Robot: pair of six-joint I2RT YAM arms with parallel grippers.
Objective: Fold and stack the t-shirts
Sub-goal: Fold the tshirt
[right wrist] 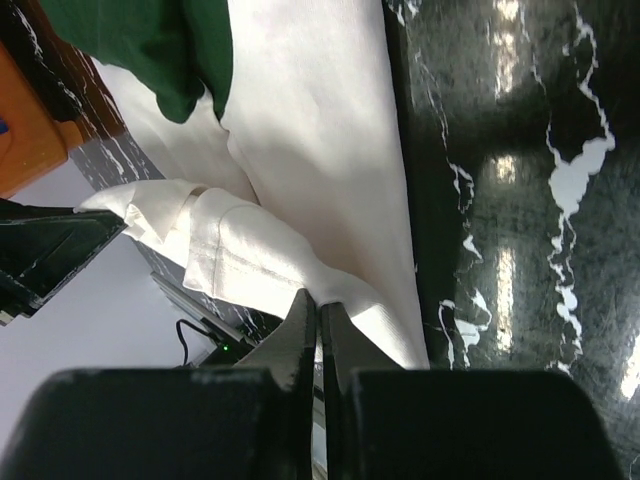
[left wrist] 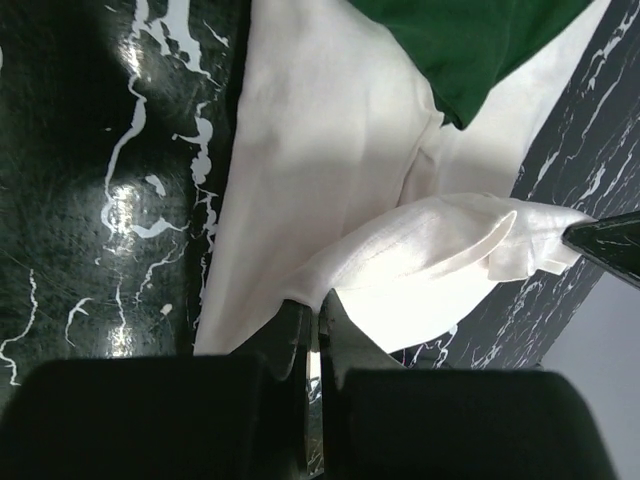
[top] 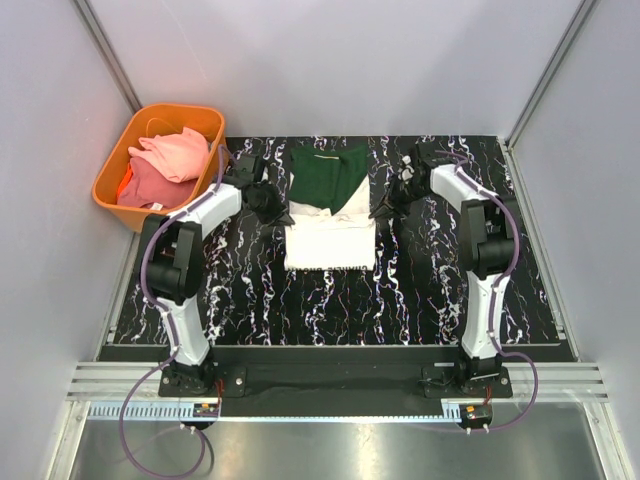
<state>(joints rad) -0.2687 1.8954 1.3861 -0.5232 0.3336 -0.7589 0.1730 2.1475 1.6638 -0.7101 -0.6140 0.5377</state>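
The left gripper [left wrist: 318,318] has its jaws pressed together on a raised fold of the cream t-shirt [left wrist: 330,150], pinching it at the shirt's left edge. The right gripper [right wrist: 320,312] is likewise clamped narrow on the same fold at the right edge. The cloth between them lifts into a soft ridge.

In the top view the cream t-shirt [top: 330,245] lies in the middle of the table [top: 250,290], between the two grippers. Its near part is a flat pale rectangle. Its far part is covered by dark green cloth spread toward the far edge of the table. The wrist views show the cream fabric smooth and lightly creased, with a green corner lying over it. No print shows on the upturned side.

An orange basket [top: 113,155] stands at the far left corner, on the dark marbled table. It holds a crumpled pink t-shirt [top: 175,152] on top, toward its far right side. A deeper coral t-shirt [top: 142,186] is bunched beneath and nearer.
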